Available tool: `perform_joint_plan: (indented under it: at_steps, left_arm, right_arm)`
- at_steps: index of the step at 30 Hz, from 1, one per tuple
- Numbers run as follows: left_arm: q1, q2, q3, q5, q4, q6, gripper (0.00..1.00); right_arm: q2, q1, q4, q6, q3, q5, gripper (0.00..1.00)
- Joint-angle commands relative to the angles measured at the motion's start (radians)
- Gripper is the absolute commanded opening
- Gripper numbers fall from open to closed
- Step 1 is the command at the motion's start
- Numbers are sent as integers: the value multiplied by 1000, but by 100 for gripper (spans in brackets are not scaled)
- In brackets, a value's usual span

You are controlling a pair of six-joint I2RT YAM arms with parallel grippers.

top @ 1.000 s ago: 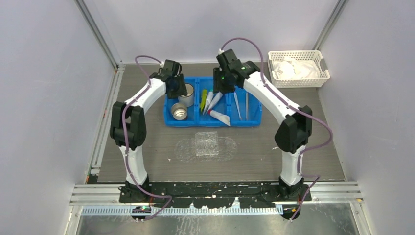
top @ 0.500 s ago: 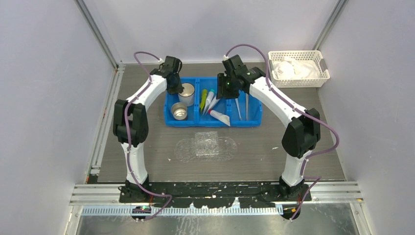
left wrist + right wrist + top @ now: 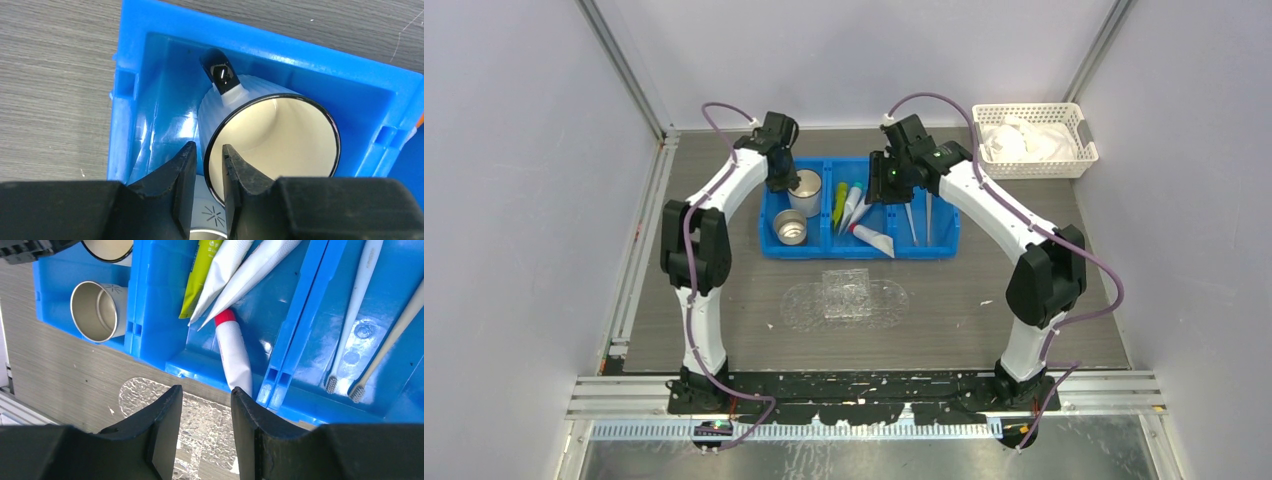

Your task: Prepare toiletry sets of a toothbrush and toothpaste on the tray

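Observation:
The clear tray [image 3: 846,293] lies on the table in front of the blue bin [image 3: 864,253]; it also shows in the right wrist view [image 3: 145,390]. The bin's middle compartment holds a green toothpaste tube [image 3: 202,275], white tubes [image 3: 227,270] and a red-capped tube [image 3: 232,350]. Two toothbrushes [image 3: 352,315] lie in its right compartment. My right gripper [image 3: 206,400] is partly open and empty, hovering above the bin's middle compartment. My left gripper [image 3: 208,147] straddles the rim of a white mug [image 3: 280,130] in the left compartment, one finger inside and one outside.
A metal cup [image 3: 791,228] lies in front of the mug [image 3: 805,190] in the bin's left compartment. A white lattice basket [image 3: 1024,107] with white wrapped items stands at the back right. Grey walls close in the table on both sides.
My right gripper has moved slightly toward the front. My left gripper has shifted slightly back onto the mug's rim. The mug has not moved.

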Motion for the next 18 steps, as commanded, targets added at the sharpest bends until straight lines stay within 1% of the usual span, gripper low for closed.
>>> perform_joint_plan:
  at_steps: [1,4,5,7,9,14,18]
  left_arm:
    - [2,30,55,-23,-21,12,26]
    - [2,49,72,-21,-30,13,26]
    - [2,56,76,-20,-34,15,23]
    - [2,63,83,-18,-36,15,8]
    - [2,64,89,-18,-36,16,2]
    - [2,14,123,-20,-49,28,1]
    - [2,-42,211,0,-110,50,1]
  right_arm:
    - [-64,-6,38,-5,2,-23,47]
    - [-66,-6,39,-6,-5,-24,47]
    - [-67,-6,39,-6,-11,-26,47]
    - [-68,-8,41,-6,-15,-27,47]
    - [-68,-10,43,-6,-19,-28,47]
    - [-74,-12,44,-7,-24,-28,46]
    - [-83,-15,44,-7,-32,-21,46]
